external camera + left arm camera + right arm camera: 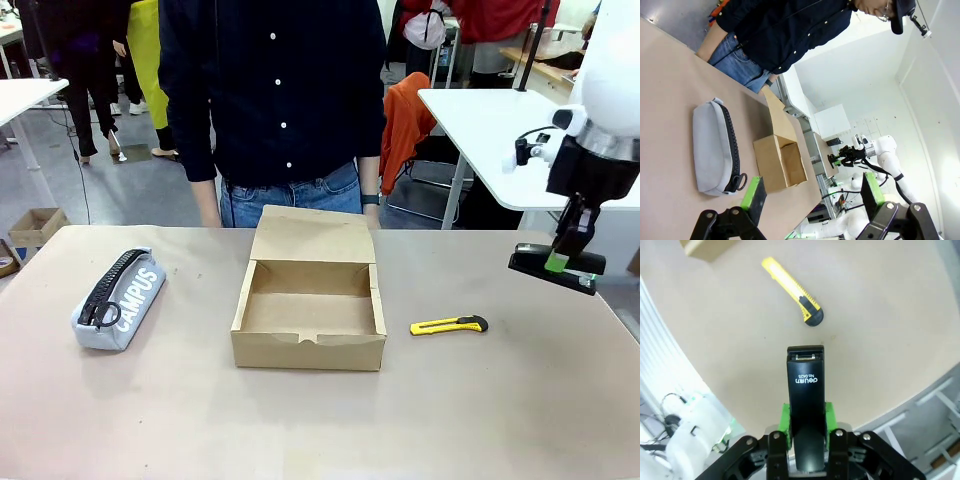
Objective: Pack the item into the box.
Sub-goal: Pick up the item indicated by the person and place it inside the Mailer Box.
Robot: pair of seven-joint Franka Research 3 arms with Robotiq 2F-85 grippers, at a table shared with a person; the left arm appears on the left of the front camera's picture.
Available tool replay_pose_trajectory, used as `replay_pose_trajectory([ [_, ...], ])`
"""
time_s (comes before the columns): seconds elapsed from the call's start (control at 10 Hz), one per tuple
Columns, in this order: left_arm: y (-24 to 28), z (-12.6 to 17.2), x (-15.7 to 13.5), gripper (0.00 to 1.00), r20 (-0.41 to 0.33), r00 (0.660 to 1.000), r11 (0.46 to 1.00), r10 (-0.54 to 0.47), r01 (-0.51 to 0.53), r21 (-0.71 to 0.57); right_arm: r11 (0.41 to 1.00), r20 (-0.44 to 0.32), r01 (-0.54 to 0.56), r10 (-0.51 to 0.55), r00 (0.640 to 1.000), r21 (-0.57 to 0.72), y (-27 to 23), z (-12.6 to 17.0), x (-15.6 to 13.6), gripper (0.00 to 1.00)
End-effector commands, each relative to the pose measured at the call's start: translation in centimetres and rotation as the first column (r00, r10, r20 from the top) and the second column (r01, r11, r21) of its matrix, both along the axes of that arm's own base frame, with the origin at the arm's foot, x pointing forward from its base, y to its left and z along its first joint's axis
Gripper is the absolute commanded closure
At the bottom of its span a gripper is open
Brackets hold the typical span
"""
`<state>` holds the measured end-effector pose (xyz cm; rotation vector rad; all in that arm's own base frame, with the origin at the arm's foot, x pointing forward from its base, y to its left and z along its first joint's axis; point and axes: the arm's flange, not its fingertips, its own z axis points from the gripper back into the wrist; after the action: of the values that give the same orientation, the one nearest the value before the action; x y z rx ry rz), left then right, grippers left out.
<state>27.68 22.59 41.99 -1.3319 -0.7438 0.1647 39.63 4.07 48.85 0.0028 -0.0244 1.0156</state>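
Item: small glossy black stapler (528, 263), long, narrow. Clamped in right jaws, held clear above beige bench (300, 430), far right. Plain brown cardboard box (310, 350), flap lid up, at centre. Yellow-black utility knife (448, 325) just right of box. Grey zip pouch (120, 300) at left. Left jaws apart, holding nothing.

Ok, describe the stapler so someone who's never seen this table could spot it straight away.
From the open cardboard box mid-table, look to the robot's right, past the yellow utility knife lying flat. The stapler is the long bar clamped in the right gripper above the table; unlike the knife it is all black and off the surface.
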Motion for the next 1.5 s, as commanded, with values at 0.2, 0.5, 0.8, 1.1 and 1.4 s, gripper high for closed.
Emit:
replay_pose_trajectory([
  [0.2,-0.1,0.1,0.0,0.0,0.03,1.0,1.0,0.006,-0.006,-0.01,1.0,-0.01,0.0,0.0,1.0,-0.005,-0.1,-0.5,0.2,0.68],
  [0.5,-0.1,0.1,0.0,0.0,0.03,1.0,1.0,0.006,-0.006,-0.01,0.941,0.044,-0.102,0.122,0.992,-0.323,10.4,2.4,1.1,0.68],
  [0.8,-0.1,0.1,0.0,0.0,0.03,1.0,1.0,0.006,-0.006,-0.01,0.927,0.028,-0.339,0.348,0.937,-0.161,24.4,1.4,2.3,0.68],
  [1.1,-0.1,0.1,0.0,0.0,0.03,1.0,1.0,0.006,-0.006,-0.01,0.911,-0.005,-0.385,0.388,0.922,-0.147,33.7,-2.1,1.4,0.68],
  [1.4,-0.1,0.1,0.0,0.0,0.03,1.0,1.0,0.006,-0.006,-0.01,0.938,-0.02,-0.343,0.342,0.939,-0.043,36.3,-6.7,2.3,0.68],
])
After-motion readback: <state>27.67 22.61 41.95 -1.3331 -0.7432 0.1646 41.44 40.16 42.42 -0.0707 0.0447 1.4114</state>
